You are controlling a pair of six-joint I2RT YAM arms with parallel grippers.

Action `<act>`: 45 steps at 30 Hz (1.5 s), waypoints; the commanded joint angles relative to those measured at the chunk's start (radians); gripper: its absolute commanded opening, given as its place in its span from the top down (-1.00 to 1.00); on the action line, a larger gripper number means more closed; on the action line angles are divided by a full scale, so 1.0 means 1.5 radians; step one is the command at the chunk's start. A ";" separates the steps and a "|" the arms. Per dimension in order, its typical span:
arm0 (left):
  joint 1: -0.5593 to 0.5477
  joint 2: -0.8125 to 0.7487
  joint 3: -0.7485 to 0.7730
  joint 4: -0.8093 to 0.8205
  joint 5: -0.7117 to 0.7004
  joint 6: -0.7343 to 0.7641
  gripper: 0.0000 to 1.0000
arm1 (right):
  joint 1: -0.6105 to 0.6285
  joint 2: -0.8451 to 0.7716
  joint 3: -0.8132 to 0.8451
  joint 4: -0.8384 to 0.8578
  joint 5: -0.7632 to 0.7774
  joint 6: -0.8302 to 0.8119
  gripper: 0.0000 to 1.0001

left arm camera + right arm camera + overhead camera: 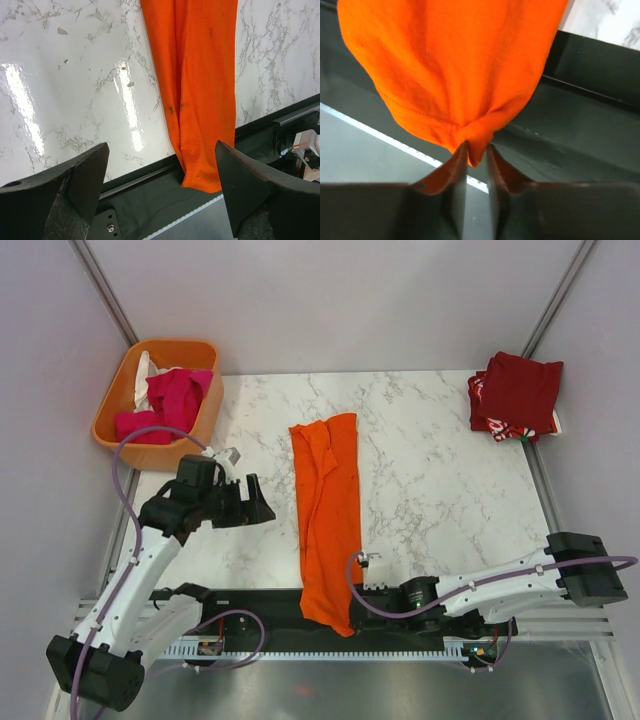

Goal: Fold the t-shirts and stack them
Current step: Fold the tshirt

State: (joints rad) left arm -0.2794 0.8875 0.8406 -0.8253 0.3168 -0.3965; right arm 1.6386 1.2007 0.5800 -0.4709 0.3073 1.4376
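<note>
Two pincers are working near the front edge of the marble table (pixel 440 480). Beyond the left pincer (pixel 263 509), an orange basket (pixel 110 405) is holding a magenta t-shirt (pixel 175 395) and a white t-shirt (pixel 148 365). This pincer is hovering wide open over bare marble, with free room around it. Just ahead of its fingers, the orange t-shirt (pixel 325 510) is lying as a long narrow strip, its near end hanging over the table edge. The right pincer (pixel 477 150) is opening at that bunched hem, above the dark rail. Far beyond it, the dark red t-shirts (pixel 520 390) are sitting stacked in the corner. Grey walls are enclosing the table. The left arm is reaching forward with its elbow bent, while the right arm is stretching low along the rail
</note>
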 commanded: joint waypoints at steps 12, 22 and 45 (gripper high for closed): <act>-0.127 -0.048 -0.024 -0.051 -0.009 -0.123 -0.86 | 0.026 -0.121 0.134 -0.320 0.260 0.061 -0.95; -0.129 0.259 0.108 0.160 -0.028 -0.079 -0.72 | -0.580 -0.038 0.185 -0.016 -0.077 -0.510 -0.58; -0.063 1.025 0.804 0.121 -0.075 0.022 -0.44 | -0.838 0.780 0.875 0.077 -0.390 -0.583 0.41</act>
State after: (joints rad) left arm -0.3790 2.3329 1.9205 -0.5995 0.2382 -0.4374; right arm 0.3981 2.3295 1.8084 -0.3508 -0.2413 0.5682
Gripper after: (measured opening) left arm 0.715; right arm 0.289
